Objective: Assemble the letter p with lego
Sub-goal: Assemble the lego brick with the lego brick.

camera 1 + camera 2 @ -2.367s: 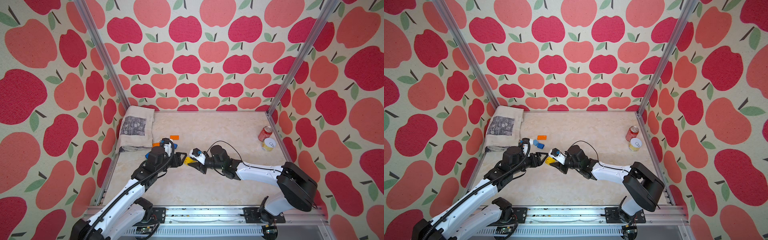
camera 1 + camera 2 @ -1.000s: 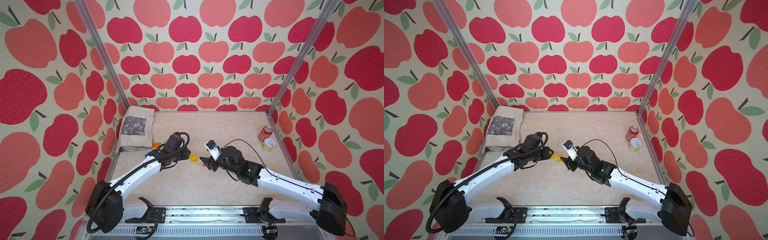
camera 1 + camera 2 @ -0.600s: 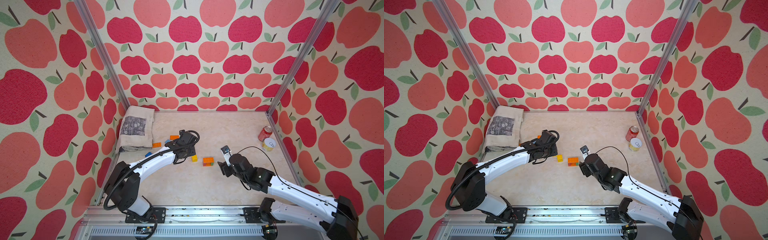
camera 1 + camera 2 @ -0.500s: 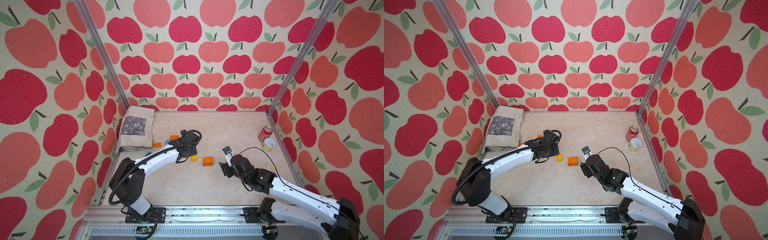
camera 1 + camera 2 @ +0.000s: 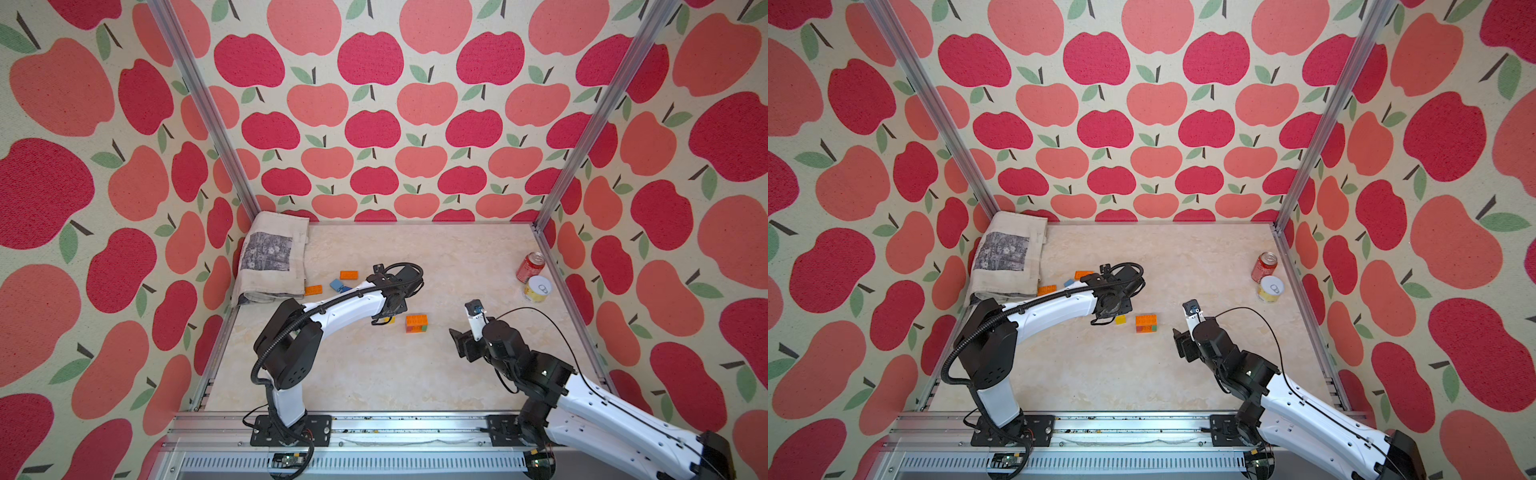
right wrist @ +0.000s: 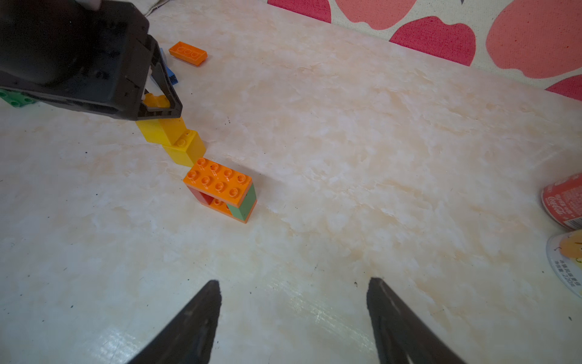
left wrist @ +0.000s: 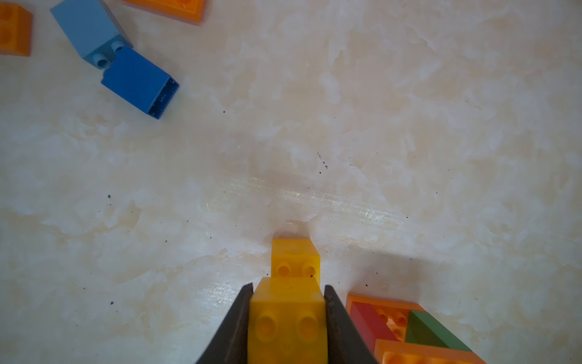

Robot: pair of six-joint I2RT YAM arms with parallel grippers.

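Lego loop of orange, red and green bricks (image 6: pixel 220 186) stands on the surface (image 6: pixel 362 132), likely the p's bowl. Left pincer (image 7: pixel 288 286) is clenched on a yellow brick pair (image 6: pixel 171 135) just beside it, probably as the stem. Right pincer (image 6: pixel 294 280) gapes wide, empty, well back from both

The stack (image 7: pixel 288 315) sits just left of the block (image 5: pixel 416 323), loose bricks (image 5: pixel 348 274) lie behind them near the cloth (image 5: pixel 272 259) in the far left corner, and two cans (image 5: pixel 530 266) stand far right.
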